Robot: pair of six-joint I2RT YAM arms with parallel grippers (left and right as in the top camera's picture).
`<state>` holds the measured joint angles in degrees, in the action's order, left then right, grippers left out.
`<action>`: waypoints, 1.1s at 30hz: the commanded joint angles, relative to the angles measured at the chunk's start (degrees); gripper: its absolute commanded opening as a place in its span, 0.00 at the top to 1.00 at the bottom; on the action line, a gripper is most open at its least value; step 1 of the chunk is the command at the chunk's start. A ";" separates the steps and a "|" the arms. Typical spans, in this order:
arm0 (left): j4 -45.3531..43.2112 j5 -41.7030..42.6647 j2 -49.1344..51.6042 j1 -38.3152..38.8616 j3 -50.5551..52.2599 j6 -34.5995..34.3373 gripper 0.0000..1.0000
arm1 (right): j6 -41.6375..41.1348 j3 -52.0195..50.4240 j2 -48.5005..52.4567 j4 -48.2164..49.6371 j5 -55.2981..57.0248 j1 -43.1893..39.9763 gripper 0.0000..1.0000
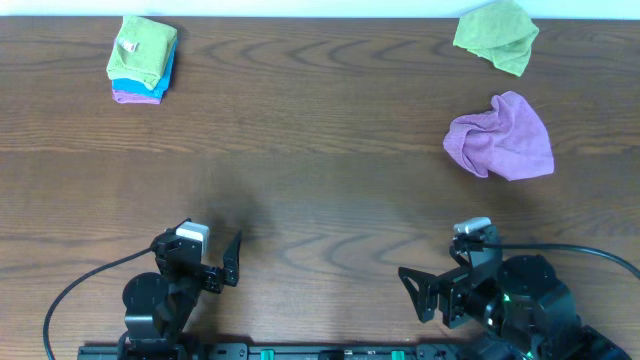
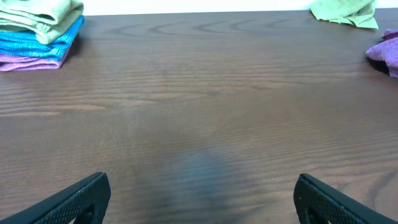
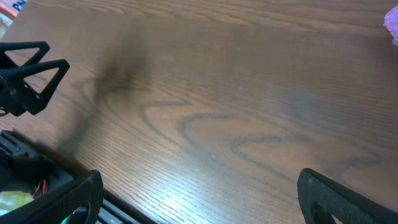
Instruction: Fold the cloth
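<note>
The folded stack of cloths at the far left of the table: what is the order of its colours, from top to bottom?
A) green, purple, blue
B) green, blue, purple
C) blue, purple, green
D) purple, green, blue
B: the left wrist view shows the stack from the side, with a green cloth on top, a blue one under it and a purple one at the bottom.

A dark brown wood-grain table (image 3: 205,93) is seen beneath the black two-finger right gripper (image 3: 199,186), whose fingers (image 3: 74,199) are spread wide with nothing held between them. Well to the left of this gripper, the left arm's black gripper (image 3: 38,65) with triangular fingers is seen. Far beyond it to the right, a sliver of crumpled purple cloth (image 3: 392,22) is cut off by the frame's edge.
</note>
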<state>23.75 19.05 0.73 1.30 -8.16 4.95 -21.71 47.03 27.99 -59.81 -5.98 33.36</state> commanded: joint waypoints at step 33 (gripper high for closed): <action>-0.04 -0.59 -0.48 0.24 1.27 0.63 0.05 | 7.54 -36.68 -27.67 14.78 22.01 -22.43 0.01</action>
<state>23.64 18.85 0.69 1.30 -8.16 4.97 -14.79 11.00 0.97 -45.17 16.05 11.57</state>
